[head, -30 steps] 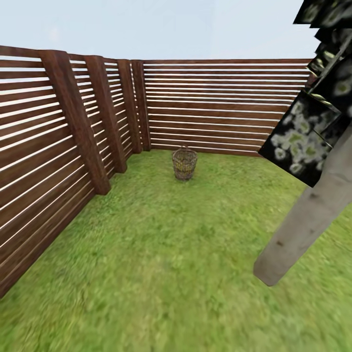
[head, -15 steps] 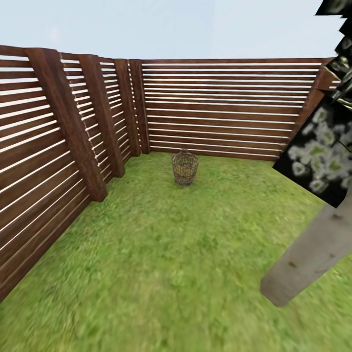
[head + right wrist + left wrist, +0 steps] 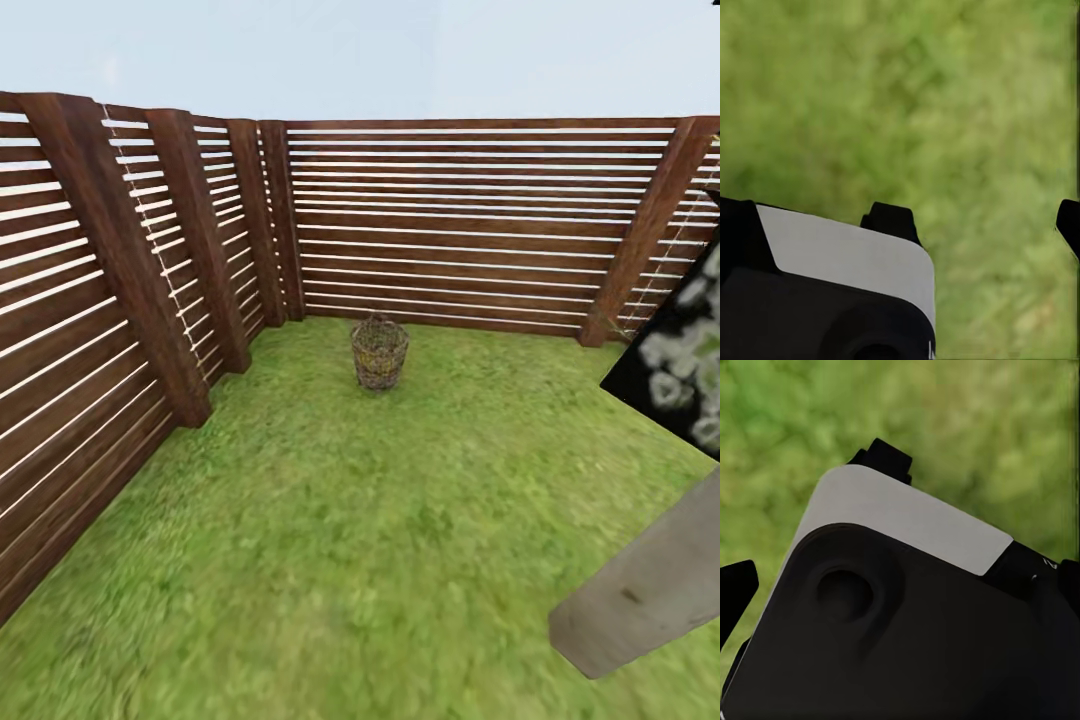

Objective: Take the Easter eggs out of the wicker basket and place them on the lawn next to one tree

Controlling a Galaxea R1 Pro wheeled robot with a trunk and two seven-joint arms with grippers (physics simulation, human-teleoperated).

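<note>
A wide flat stretch of green lawn (image 3: 350, 540) is seen from the head view, bounded on the left and at the far side by a brown horizontal-slat wooden fence (image 3: 450, 220) with thick upright posts; the two runs meet in a corner at the far left. Open grass is left between the fence and the near edge of the view. At the right edge, the pale grey-beige smooth trunk of a tree (image 3: 650, 590) is seen leaning into the frame, with a dark flat panel of foliage speckled pale green (image 3: 680, 375) above it. A small round tan-brown woven wicker basket (image 3: 379, 352) is set upright on the grass near the far fence, well apart from the trunk. Yellowish content is glimpsed through its weave, but eggs cannot be made out.

In both wrist views, blurred grass is seen behind dark and grey robot housing. The fingers of both grippers are open.
</note>
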